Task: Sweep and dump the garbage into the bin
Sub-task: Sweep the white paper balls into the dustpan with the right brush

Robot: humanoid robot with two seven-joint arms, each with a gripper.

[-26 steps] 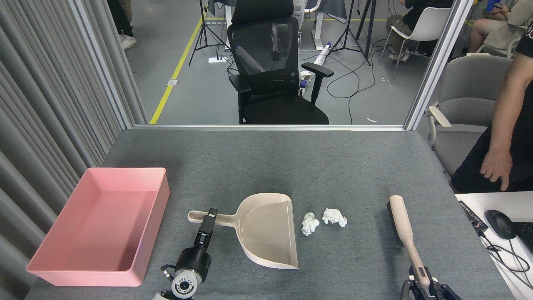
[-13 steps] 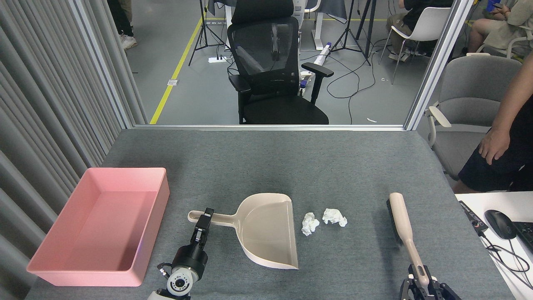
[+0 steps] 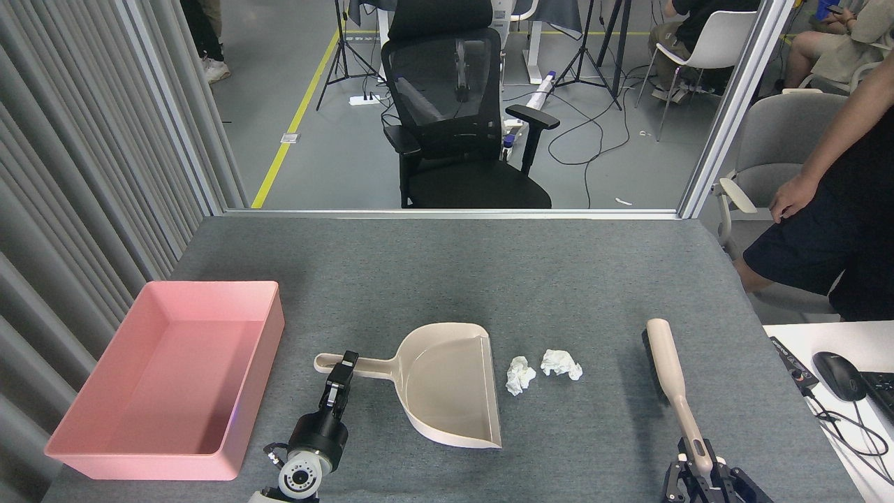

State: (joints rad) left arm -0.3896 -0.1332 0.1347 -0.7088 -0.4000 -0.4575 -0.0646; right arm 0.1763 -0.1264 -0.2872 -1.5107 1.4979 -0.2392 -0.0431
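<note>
Since the earlier frame, brush [image 3: 665, 363] has shifted slightly away. Right tool [image 3: 702, 469] grips its handle; left tool [image 3: 343, 369] clamps dustpan [image 3: 447, 384]. Garbage [image 3: 543, 368] lies between on desk [image 3: 489, 272]. Sweep leftward, dustpan steady; bin [image 3: 105, 447] awaits.

light: bright, even, overhead | shadows: soft, faint | focus: sharp | glare: none
</note>
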